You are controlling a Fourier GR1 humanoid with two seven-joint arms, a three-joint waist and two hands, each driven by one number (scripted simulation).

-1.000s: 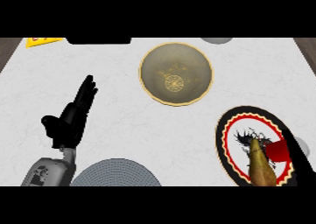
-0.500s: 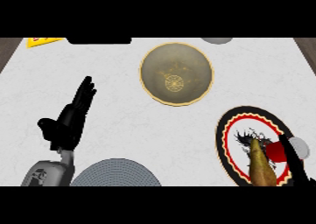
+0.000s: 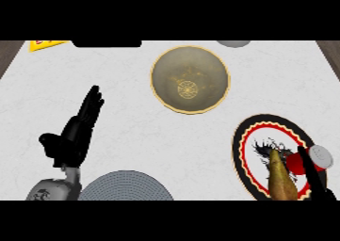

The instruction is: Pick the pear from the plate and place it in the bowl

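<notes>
A brownish, elongated pear [image 3: 280,178] lies on a black-rimmed plate [image 3: 247,121] with a red and white pattern, at the lower right. The tan bowl [image 3: 190,79] with a gold rim stands at the upper middle and holds nothing. My right hand [image 3: 312,175] comes in from the lower right corner. Its straight dark fingers lie just right of the pear, not curled round it; most of the hand is out of view. My left hand [image 3: 73,134] rests open at the left, fingers up, far from both.
A grey ribbed disc [image 3: 127,187] lies at the lower edge near my left forearm. A red patch [image 3: 295,162] and a small pale disc [image 3: 319,155] show on the plate beside the pear. A yellow item [image 3: 45,44], a black object [image 3: 106,43] and a grey object [image 3: 233,43] line the far edge.
My right hand has stayed in about the same place over the plate, close to the pear. The left hand has moved slightly down; the pear and bowl have stayed put.
</notes>
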